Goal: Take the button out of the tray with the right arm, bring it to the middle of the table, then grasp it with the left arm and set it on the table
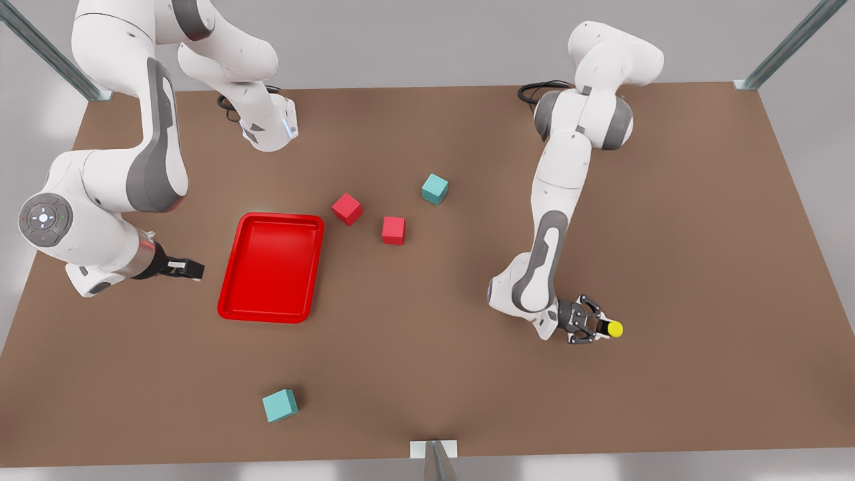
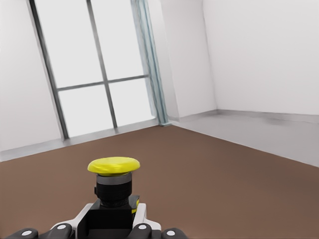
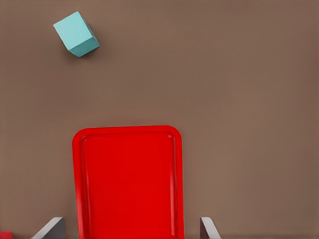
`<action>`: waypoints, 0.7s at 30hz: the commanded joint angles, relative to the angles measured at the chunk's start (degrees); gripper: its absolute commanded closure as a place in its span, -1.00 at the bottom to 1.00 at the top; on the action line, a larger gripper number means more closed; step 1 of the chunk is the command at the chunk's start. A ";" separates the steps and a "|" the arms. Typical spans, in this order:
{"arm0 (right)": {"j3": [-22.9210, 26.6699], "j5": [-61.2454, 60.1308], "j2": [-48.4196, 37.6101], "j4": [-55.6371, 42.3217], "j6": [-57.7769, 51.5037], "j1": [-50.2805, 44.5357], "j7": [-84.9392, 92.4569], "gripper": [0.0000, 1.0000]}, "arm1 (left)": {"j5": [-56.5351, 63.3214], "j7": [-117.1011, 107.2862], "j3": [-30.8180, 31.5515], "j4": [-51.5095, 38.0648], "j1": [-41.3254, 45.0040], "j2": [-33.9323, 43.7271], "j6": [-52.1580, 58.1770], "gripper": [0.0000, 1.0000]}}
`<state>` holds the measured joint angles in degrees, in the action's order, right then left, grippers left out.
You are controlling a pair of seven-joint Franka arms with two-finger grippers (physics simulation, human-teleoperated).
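The button (image 1: 613, 328), with its yellow cap and dark body (image 2: 113, 174), sits between the fingers of my left gripper (image 1: 600, 327), which is shut on it low over the table (image 1: 701, 234) on the front view's right. Whether it touches the tabletop I cannot tell. The red tray (image 1: 230, 267) lies empty left of centre. My right gripper (image 1: 190, 268) hangs open just left of the tray, and its fingertips (image 3: 50, 228) frame the tray's rim (image 3: 77, 174) in the right wrist view.
Two red cubes (image 1: 347, 208) (image 1: 393, 230) and a teal cube (image 1: 435, 188) lie behind and right of the tray. Another teal cube (image 1: 279, 405) (image 3: 76, 34) sits near the front edge. Metal posts stand at the table's corners.
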<state>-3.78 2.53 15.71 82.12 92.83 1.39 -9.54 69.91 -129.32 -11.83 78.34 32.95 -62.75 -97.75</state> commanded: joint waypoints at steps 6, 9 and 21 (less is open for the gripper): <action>0.00 0.02 -0.07 -0.03 -0.02 -0.07 0.13 -1.00 | -1.62 -13.68 0.32 -0.20 0.01 -0.71 -3.06 0.21; 0.08 0.02 -0.07 -0.03 -0.02 0.01 0.13 -1.00 | -1.44 -13.77 0.23 -0.20 0.01 -1.24 -3.06 0.21; 0.00 0.10 0.02 -0.03 -0.02 0.01 0.13 -1.00 | -1.70 -12.71 0.32 0.15 1.24 -0.88 -1.83 -1.00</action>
<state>-3.76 2.67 15.80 82.12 92.83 1.41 -9.47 68.41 -138.14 -11.49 78.40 33.98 -63.73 -99.81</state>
